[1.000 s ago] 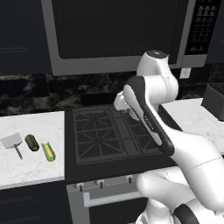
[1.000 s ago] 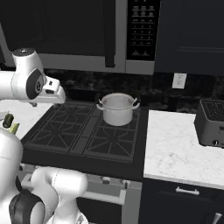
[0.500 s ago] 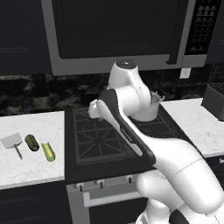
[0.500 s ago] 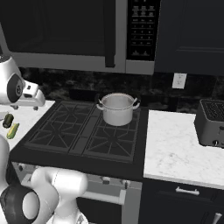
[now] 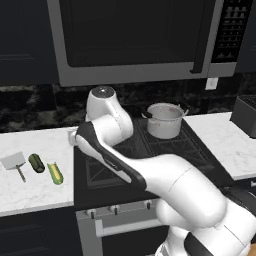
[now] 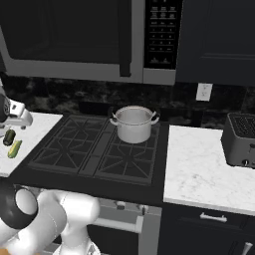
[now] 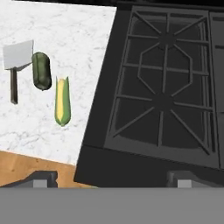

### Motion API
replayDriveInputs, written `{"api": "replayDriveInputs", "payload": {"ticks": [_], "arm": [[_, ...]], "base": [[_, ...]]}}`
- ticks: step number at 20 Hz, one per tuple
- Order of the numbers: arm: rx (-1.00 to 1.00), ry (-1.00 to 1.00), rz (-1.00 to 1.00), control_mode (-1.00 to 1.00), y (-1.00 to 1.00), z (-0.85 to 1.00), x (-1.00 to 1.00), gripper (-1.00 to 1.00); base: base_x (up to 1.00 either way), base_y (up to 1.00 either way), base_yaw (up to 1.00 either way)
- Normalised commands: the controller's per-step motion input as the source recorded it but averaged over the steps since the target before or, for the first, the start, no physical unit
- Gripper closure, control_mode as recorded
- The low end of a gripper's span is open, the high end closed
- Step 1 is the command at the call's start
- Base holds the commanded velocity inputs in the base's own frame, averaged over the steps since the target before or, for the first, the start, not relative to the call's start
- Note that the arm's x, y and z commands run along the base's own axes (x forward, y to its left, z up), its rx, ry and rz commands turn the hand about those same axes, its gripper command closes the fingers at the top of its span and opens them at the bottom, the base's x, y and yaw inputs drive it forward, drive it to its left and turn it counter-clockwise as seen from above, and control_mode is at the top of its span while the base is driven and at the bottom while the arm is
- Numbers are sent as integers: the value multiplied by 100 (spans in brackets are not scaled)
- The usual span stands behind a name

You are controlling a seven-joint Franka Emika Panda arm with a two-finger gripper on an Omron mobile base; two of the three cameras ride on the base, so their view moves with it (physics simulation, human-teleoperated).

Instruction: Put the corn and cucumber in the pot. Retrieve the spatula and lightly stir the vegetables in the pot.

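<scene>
A: What does the yellow-green corn cob look like?

B: Oblong, tapering to a paler green tip. It lies on the white marbled counter beside the dark olive cylinder of cucumber; the grey-bladed spatula sits just past that.

A: And the two-finger gripper?

B: Empty, fingers spread wide, above the black stove's edge; the corn lies apart from it.

A: The pot?

B: The round silvery metal pot stands on a rear burner.
</scene>
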Motion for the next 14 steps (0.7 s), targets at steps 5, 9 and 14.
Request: {"api": "replayDriveInputs", "payload": {"ticks": [5, 9, 14], "arm": [[0, 2, 0, -100, 71, -45, 48, -100], [0, 7, 0, -100, 58, -51, 42, -100], [0, 13, 0, -100, 44, -48, 37, -100]], "base": [[0, 0, 0], [0, 0, 0], [0, 0, 0]]}}
